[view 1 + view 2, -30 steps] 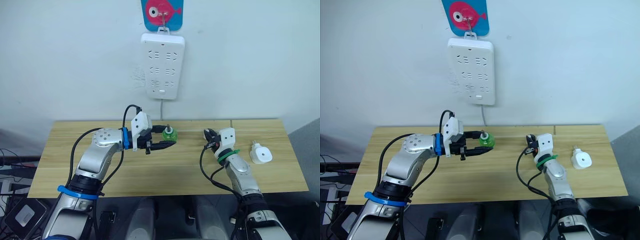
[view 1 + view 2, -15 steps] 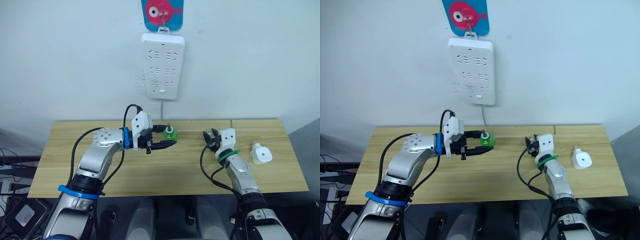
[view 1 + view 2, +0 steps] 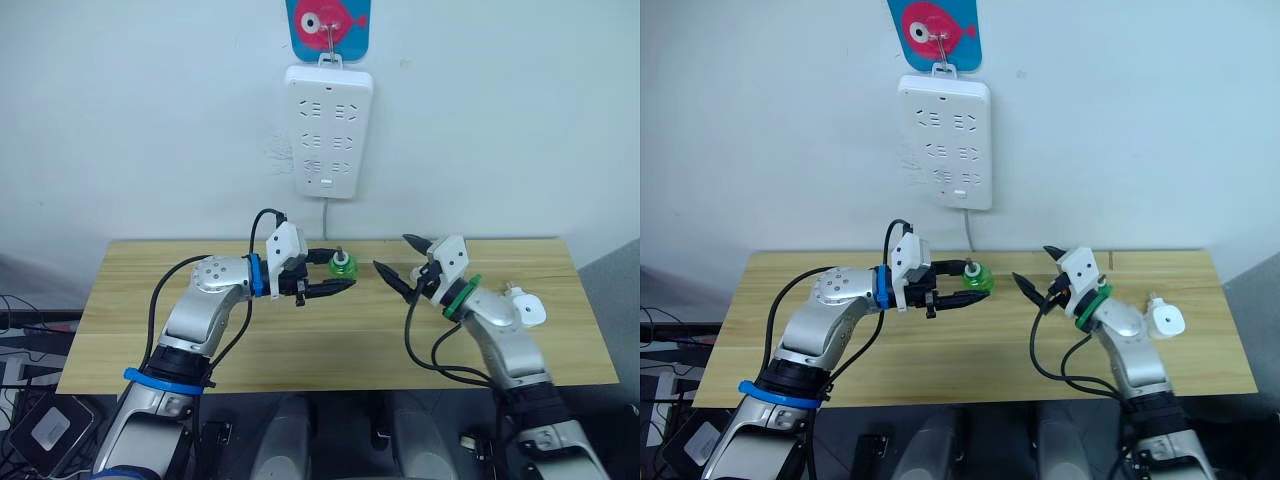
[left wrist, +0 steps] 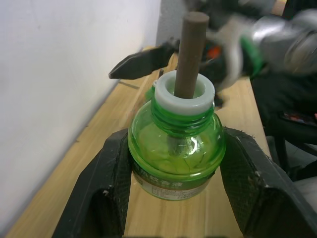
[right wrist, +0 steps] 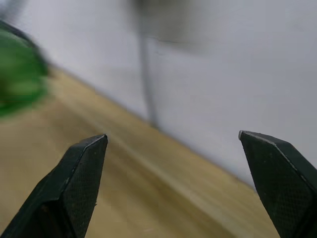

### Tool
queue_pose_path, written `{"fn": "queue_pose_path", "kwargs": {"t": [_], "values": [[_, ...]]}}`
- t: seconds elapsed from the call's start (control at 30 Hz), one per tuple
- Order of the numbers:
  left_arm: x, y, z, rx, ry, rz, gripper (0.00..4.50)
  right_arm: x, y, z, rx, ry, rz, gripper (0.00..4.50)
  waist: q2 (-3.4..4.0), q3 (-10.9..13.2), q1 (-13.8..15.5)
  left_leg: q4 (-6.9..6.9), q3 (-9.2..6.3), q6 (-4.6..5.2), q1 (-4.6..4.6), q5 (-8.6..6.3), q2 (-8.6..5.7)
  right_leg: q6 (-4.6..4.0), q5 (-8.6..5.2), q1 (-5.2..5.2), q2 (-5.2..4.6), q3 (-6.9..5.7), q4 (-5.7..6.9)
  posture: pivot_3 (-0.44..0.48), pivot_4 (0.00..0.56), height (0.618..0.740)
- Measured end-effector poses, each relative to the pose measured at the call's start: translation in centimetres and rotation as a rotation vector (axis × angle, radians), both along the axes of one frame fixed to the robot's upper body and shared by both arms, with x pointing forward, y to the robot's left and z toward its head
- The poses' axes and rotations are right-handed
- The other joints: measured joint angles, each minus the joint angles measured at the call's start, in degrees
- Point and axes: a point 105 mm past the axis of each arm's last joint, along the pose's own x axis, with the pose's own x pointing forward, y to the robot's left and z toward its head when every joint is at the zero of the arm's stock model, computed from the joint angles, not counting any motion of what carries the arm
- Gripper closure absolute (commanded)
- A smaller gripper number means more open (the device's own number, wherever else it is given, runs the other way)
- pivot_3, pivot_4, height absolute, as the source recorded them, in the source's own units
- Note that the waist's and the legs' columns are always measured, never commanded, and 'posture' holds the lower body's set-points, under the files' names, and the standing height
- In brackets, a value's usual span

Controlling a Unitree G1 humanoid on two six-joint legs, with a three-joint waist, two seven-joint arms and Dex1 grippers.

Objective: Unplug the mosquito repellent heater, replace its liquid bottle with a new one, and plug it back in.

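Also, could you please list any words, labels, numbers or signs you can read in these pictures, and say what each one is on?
No text can be read.
Green bottle held between the left gripper's fingers: a label band runs around its lower body, print too blurred to read.
Power strip on the wall: sockets and a small mark near its lower edge, no legible lettering.
Hanger above the strip: a pink fish picture on blue, no words.

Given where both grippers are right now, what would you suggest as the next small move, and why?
Probably bring the right gripper a little closer to the liquid bottle, lining its open fingers up with the bare wick. The left gripper is shut on that bottle, holding it upright above the table, and the right gripper points toward it with a gap between them. The mosquito repellent heater lies unplugged on the table.
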Motion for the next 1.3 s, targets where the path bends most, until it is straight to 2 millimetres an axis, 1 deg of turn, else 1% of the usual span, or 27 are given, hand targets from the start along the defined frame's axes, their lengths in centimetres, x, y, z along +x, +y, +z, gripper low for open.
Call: {"fn": "queue_pose_path", "kwargs": {"t": [0.03, 0.13, 0.23, 0.3, 0.43, 0.63, 0.87, 0.9, 0.93, 1.07, 1.1, 1.23, 1.3], "values": [[0.0, 0.0, 0.0, -0.001, -0.003, 0.001, 2.27, -0.5, 0.1, 0.4, -0.004, 0.019, 0.039, 0.67, 0.0, 0.0, 0.0, -0.01, -0.03, 0.0, -0.01, 0.0, 0.0, 0.0, 0.0, 0.0, 0.0, -0.02, 0.0, 0.052, 0.298, 0.74], [0.3, 0.1, 0.1, -0.003, -0.013, 0.003, 2.27, -2.2, 0.5, 1.6, -0.016, 0.097, 0.159, 1.7, 0.0, 0.0, 0.04, 0.0, -0.09, -0.01, -0.04, 0.0, 0.01, 0.0, 0.0, 0.0, 0.0, -0.1, -0.01, 0.05, 0.289, 0.74], [0.5, -0.1, 0.6, -0.006, -0.035, -0.004, 2.27, -3.2, 1.1, 2.6, -0.024, 0.124, 0.228, 1.7, -0.02, -0.02, 0.02, 0.0, -0.08, -0.01, -0.04, 0.0, 0.01, 0.0, 0.0, 0.0, -0.02, -0.12, -0.01, 0.05, 0.283, 0.74], [0.5, -0.1, 0.8, -0.006, -0.047, -0.014, 2.27, -3.6, 1.9, 3.2, -0.013, 0.137, 0.259, 1.7, -0.02, -0.03, -0.01, 0.0, -0.06, -0.01, -0.03, 0.01, 0.01, 0.0, 0.0, 0.0, -0.02, -0.13, -0.01, 0.052, 0.273, 0.74], [0.4, -0.8, 1.2, -0.018, -0.058, -0.041, 2.27, -3.0, 3.7, 5.1, 0.032, 0.098, 0.267, 1.7, -0.03, -0.08, 0.07, 0.02, -0.08, -0.04, -0.04, 0.02, 0.01, 0.0, 0.0, -0.01, -0.04, -0.2, 0.0, 0.058, 0.262, 0.74], [0.4, -0.9, 1.3, -0.019, -0.062, -0.045, 2.27, -3.0, 4.9, 5.1, 0.055, 0.109, 0.277, 1.7, -0.02, -0.08, 0.12, 0.02, -0.15, -0.04, -0.12, 0.02, -0.04, 0.01, 0.01, -0.03, -0.1, -0.3, -0.01, 0.06, 0.256, 0.74], [0.4, -1.2, 1.5, -0.027, -0.067, -0.053, 2.27, -2.8, 5.6, 4.6, 0.029, 0.096, 0.276, 1.7, -0.01, -0.11, 0.12, 0.03, -0.14, -0.05, -0.11, 0.02, -0.04, 0.0, 0.01, -0.03, -0.1, -0.32, 0.0, 0.064, 0.248, 0.74], [0.4, -1.2, 1.5, -0.028, -0.066, -0.052, 2.27, -2.6, 5.7, 4.5, 0.01, 0.077, 0.269, 2.1, -0.01, -0.11, 0.12, 0.03, -0.14, -0.05, -0.1, 0.02, -0.04, 0.01, 0.01, -0.03, -0.1, -0.33, 0.01, 0.064, 0.248, 0.74], [0.4, -1.2, 1.5, -0.028, -0.064, -0.052, 2.27, -2.4, 5.6, 4.5, -0.006, 0.057, 0.259, 2.28, -0.01, -0.12, 0.12, 0.03, -0.14, -0.05, -0.1, 0.03, -0.04, 0.01, 0.01, -0.03, -0.1, -0.33, 0.01, 0.066, 0.245, 0.74], [0.5, -1.2, 1.3, -0.03, -0.047, -0.039, 2.27, -2.2, 5.7, 4.5, -0.051, -0.009, 0.244, 3.59, -0.01, -0.17, 0.13, 0.04, -0.14, -0.05, -0.1, 0.03, -0.04, 0.01, 0.01, -0.03, -0.09, -0.34, 0.02, 0.068, 0.238, 0.74], [0.5, -1.2, 1.3, -0.03, -0.047, -0.038, 2.27, -2.2, 5.7, 4.5, -0.054, -0.014, 0.244, 3.66, -0.01, -0.2, 0.13, 0.04, -0.14, -0.05, -0.1, 0.03, -0.04, 0.0, 0.01, -0.03, -0.1, -0.33, 0.02, 0.069, 0.236, 0.74], [0.4, -1.2, 1.2, -0.03, -0.044, -0.038, 2.27, -2.4, 5.7, 4.3, -0.06, -0.029, 0.246, 3.65, -0.02, -0.26, 0.17, 0.04, -0.13, -0.06, -0.1, 0.03, -0.04, 0.0, 0.01, -0.03, -0.1, -0.33, 0.02, 0.07, 0.233, 0.74], [0.4, -1.2, 1.2, -0.029, -0.04, -0.038, 1.55, -2.4, 5.7, 4.2, -0.059, -0.03, 0.247, 3.65, -0.02, -0.27, 0.19, 0.04, -0.13, -0.06, -0.1, 0.03, -0.04, 0.0, 0.01, -0.03, -0.1, -0.33, 0.02, 0.072, 0.224, 0.74]]}}
